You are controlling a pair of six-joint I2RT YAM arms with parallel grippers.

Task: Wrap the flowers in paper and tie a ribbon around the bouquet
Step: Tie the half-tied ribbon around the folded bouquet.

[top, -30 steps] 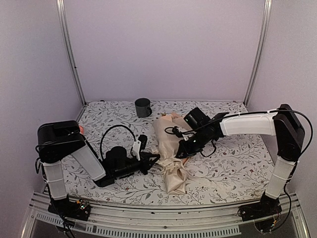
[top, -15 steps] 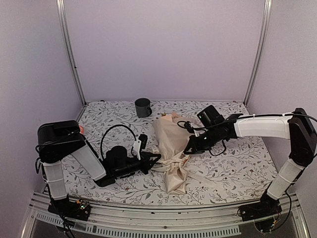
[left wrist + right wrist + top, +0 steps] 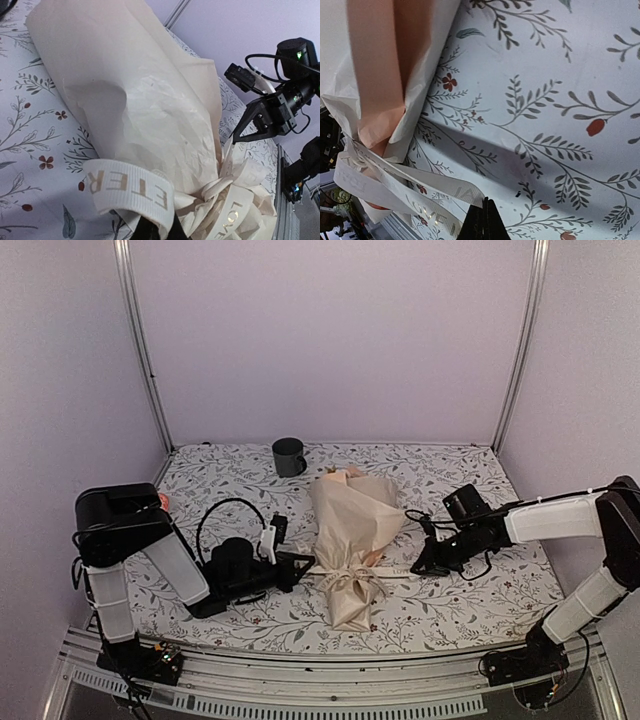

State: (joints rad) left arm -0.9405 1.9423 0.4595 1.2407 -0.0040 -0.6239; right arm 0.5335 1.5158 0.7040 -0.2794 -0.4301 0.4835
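The bouquet (image 3: 350, 525) lies mid-table, a cream paper (image 3: 145, 95) cone with its pinched neck toward the near edge. The flowers are hidden inside, save a yellowish tip (image 3: 331, 471) at the far open end. The cream ribbon (image 3: 345, 575) is knotted round the neck. My left gripper (image 3: 303, 565) sits just left of the knot, shut on a lettered ribbon end (image 3: 131, 187) that curls over its tips (image 3: 150, 231). My right gripper (image 3: 414, 570) is out to the right, shut on the other ribbon end (image 3: 457, 187), which runs straight from the knot to its tips (image 3: 484, 209).
A dark mug (image 3: 289, 456) stands at the back of the floral tablecloth (image 3: 470, 590), behind the bouquet. Frame posts (image 3: 140, 350) rise at both back corners. The paper's peach inner face (image 3: 375, 75) shows beside the right gripper.
My right gripper has swung from over the bouquet out to the right and nearer, drawing its ribbon end straight. The left gripper shifted slightly left, and the knot has drawn tighter.
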